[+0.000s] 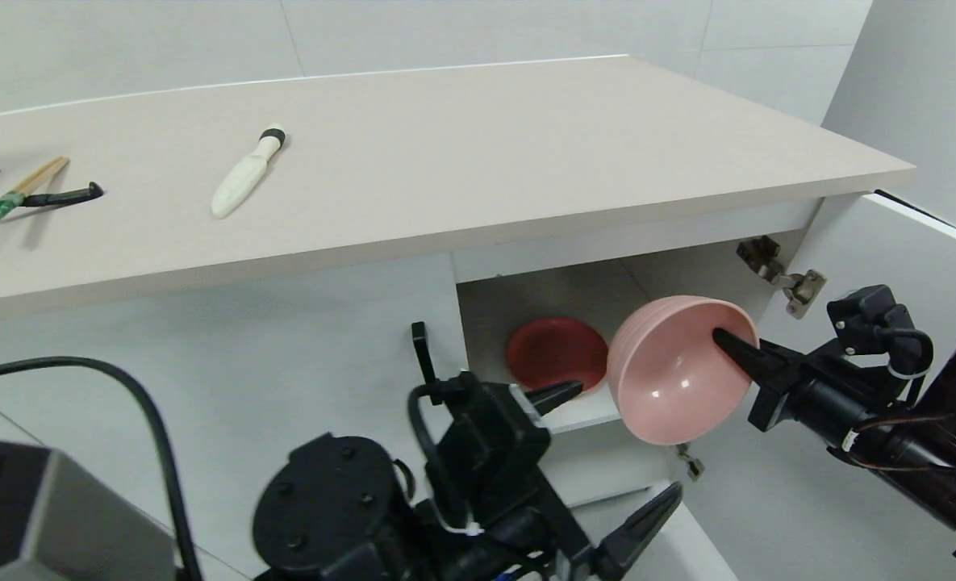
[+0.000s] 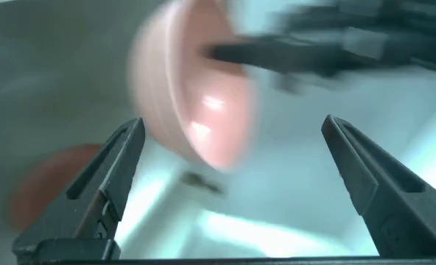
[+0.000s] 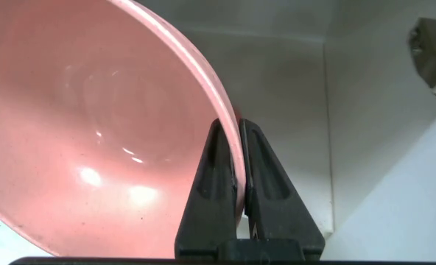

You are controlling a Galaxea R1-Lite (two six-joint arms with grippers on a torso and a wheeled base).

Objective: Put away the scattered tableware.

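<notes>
The pale surface [image 1: 486,145] ran above and beyond both hands, with an open cabinet [image 1: 526,294] beneath it. The right hand [image 3: 230,147] was clamped on the rim of a pink bowl [image 1: 671,379], one finger inside and one outside, holding it tipped on its side at the cabinet's mouth. The left hand [image 1: 611,448] hung below and beside the bowl, spread wide and touching nothing. A red dish [image 1: 556,351] lay on the cabinet shelf just past the left hand, close to the bowl. Well away from both hands, on the surface, lay a white knife [image 1: 245,173]. Farther still were wooden chopsticks [image 1: 22,192] crossing a black utensil [image 1: 58,196].
</notes>
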